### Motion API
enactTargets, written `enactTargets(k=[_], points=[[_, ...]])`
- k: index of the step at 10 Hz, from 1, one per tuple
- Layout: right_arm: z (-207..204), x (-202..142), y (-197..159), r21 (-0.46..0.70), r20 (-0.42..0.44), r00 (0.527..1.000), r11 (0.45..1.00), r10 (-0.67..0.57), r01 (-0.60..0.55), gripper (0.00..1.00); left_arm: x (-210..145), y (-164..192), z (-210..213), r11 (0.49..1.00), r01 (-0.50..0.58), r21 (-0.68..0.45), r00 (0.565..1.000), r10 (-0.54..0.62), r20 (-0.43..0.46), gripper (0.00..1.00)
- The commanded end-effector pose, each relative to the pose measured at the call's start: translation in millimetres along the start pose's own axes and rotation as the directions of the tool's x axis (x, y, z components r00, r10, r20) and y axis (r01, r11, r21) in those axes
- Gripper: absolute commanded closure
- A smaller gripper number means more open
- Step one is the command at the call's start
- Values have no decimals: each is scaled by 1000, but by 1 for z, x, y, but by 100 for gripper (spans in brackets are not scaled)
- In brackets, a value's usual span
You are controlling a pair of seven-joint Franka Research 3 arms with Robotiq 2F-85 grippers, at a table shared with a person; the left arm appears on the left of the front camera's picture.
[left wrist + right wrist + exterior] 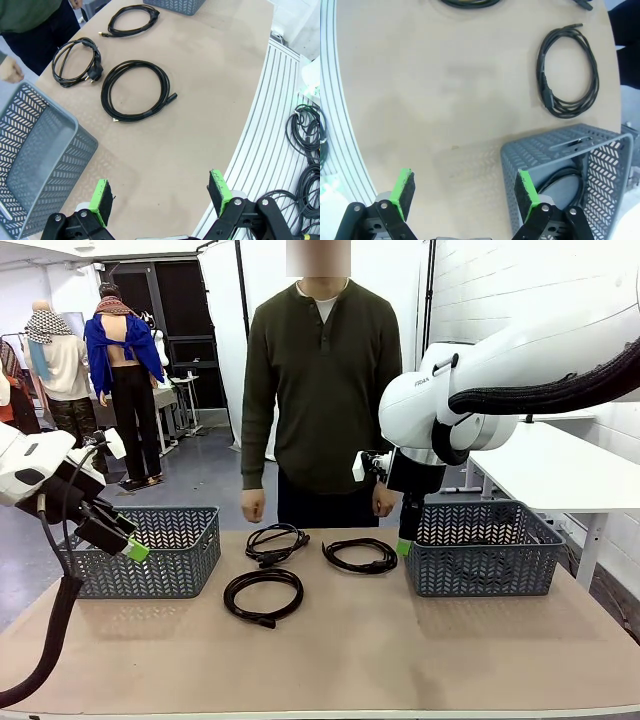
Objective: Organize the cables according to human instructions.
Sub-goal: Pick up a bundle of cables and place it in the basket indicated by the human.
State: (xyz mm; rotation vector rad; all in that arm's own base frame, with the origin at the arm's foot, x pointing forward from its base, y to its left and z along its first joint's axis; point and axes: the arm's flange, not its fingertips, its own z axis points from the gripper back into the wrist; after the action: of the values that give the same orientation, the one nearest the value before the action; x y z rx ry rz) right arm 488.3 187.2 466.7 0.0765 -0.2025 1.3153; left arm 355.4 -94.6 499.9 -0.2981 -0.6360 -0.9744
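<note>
Four coiled black cables (263, 595), the person (322, 390) standing behind them.
Three are lying apart on the table (400, 660); the fourth cable (559, 176) is lying inside the right basket (540, 150).

The light is bright and even and comes from above. On the table (400, 640) the cables (265, 620) give only thin, soft shadows. The white right arm (560, 330) looks nearly washed out. The front view is sharp. In both wrist views the wide lens bends the table edge strongly, and a basket (555, 155) throws a pale patterned shadow onto the table.
</note>
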Motion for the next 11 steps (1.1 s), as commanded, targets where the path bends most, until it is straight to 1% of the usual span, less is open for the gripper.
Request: enactTargets(k=[1,11], points=[[-1,1,-1,0,0,1000,1000,-4,4,0,-2,3,0,1000,5,-17,1000,-4,13,0],[-1,1,-1,0,0,1000,1000,-4,4,0,-2,3,0,1000,5,-17,1000,-4,13,0]])
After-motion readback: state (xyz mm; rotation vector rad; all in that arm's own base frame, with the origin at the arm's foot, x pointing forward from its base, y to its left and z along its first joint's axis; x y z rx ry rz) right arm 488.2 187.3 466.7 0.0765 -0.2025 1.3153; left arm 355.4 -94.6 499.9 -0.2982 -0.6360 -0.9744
